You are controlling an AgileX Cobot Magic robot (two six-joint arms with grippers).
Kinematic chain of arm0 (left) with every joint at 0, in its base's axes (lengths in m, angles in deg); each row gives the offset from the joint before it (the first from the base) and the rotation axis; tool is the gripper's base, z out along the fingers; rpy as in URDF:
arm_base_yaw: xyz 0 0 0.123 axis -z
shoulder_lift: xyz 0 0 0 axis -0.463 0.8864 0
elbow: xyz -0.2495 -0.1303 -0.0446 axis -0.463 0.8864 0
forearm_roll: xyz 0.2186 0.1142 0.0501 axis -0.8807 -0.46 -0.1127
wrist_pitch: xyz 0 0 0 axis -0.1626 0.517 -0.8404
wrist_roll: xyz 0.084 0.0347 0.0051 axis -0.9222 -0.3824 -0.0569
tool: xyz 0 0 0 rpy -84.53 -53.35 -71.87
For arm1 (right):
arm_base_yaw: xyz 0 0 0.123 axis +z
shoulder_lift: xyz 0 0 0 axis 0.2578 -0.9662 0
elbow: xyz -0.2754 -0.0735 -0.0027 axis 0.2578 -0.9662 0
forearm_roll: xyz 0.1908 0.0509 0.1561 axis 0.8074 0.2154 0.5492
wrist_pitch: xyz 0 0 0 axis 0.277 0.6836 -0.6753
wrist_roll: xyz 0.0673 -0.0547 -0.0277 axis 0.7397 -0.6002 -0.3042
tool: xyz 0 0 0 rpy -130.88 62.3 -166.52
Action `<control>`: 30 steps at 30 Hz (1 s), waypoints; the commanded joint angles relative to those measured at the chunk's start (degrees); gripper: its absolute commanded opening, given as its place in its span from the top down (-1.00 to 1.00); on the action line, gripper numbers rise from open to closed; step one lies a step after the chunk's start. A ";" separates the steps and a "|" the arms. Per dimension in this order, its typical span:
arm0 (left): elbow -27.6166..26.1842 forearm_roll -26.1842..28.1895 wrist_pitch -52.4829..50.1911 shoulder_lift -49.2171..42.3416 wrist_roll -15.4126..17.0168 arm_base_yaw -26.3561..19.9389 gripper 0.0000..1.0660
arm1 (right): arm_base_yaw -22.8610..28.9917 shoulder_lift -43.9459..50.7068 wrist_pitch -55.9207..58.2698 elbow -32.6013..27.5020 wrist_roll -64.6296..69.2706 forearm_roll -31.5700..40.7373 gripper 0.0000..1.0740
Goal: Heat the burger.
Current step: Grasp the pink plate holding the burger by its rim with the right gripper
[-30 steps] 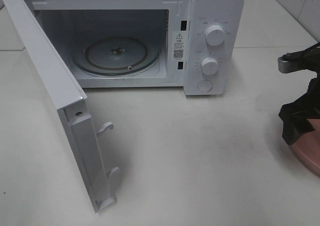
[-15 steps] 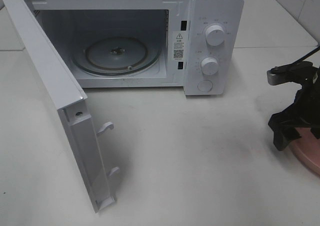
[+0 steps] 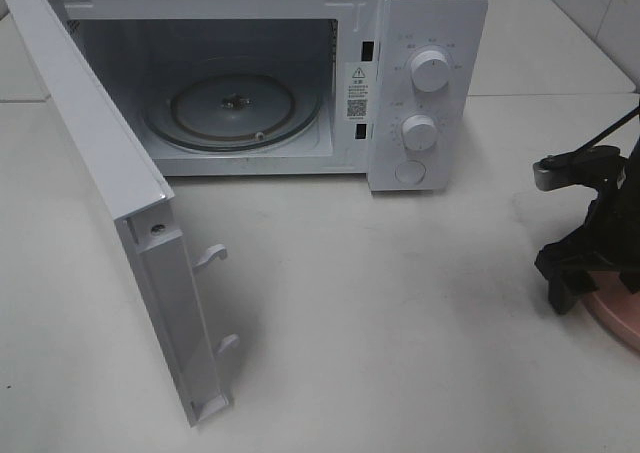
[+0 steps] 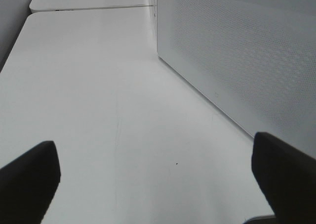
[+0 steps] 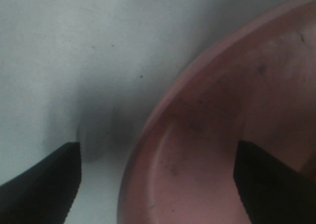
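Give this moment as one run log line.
white microwave door: open | right gripper: open, over rim of round pink plate | left gripper: open | burger: unseen

Plate (image 5: 207,135) rim between right jaws, on tabletop (image 5: 74,46). Microwave (image 3: 430,73) well left of them, turntable (image 3: 232,108) inside, door (image 3: 110,203) swung forward.

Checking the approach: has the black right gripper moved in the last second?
Yes. Against the still white microwave oven, the black right gripper shifted left and lower in the high view, above the round pink plate.
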 commanded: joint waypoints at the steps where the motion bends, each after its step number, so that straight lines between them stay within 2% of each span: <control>1: 0.23 0.46 -0.80 -1.38 0.29 -0.06 -0.84 | -0.29 -1.15 -0.69 0.23 0.34 -0.23 -0.47; 8: 0.23 0.46 -0.80 -1.38 0.29 -0.06 -0.84 | -0.29 -3.38 -1.60 0.23 0.63 -0.17 -0.45; 10: 0.23 0.46 -0.80 -1.38 0.29 -0.06 -0.84 | -0.29 -3.61 -1.83 0.23 1.20 -0.29 -0.34; 13: 0.23 0.46 -0.80 -1.38 0.29 -0.06 -0.84 | -0.29 -3.61 -1.66 0.23 1.49 -0.46 -0.29; 15: 0.23 0.46 -0.80 -1.38 0.29 -0.06 -0.84 | -0.29 -3.61 -1.15 0.23 3.15 -0.69 -0.01; 16: 0.23 0.46 -0.80 -1.38 0.29 -0.06 -0.84 | -0.29 -3.61 -1.15 0.23 3.15 -0.69 -0.01; 17: 0.23 0.46 -0.80 -1.38 0.29 -0.06 -0.84 | -0.29 -3.61 -0.52 0.23 3.72 -0.69 0.27; 18: 0.23 0.46 -0.80 -1.38 0.29 -0.06 -0.84 | -0.29 -3.61 0.00 0.23 3.78 -0.63 0.43; 19: 0.23 0.46 -0.80 -1.38 0.29 -0.06 -0.84 | -0.29 -3.61 0.00 0.23 3.78 -0.63 0.43; 21: 0.23 0.46 -0.80 -1.38 0.29 -0.06 -0.84 | -0.29 -3.61 1.38 0.23 3.90 -0.17 1.00; 30: 0.23 0.46 -0.80 -1.38 0.29 -0.06 -0.84 | -0.11 -2.69 2.98 0.23 5.73 -0.34 1.00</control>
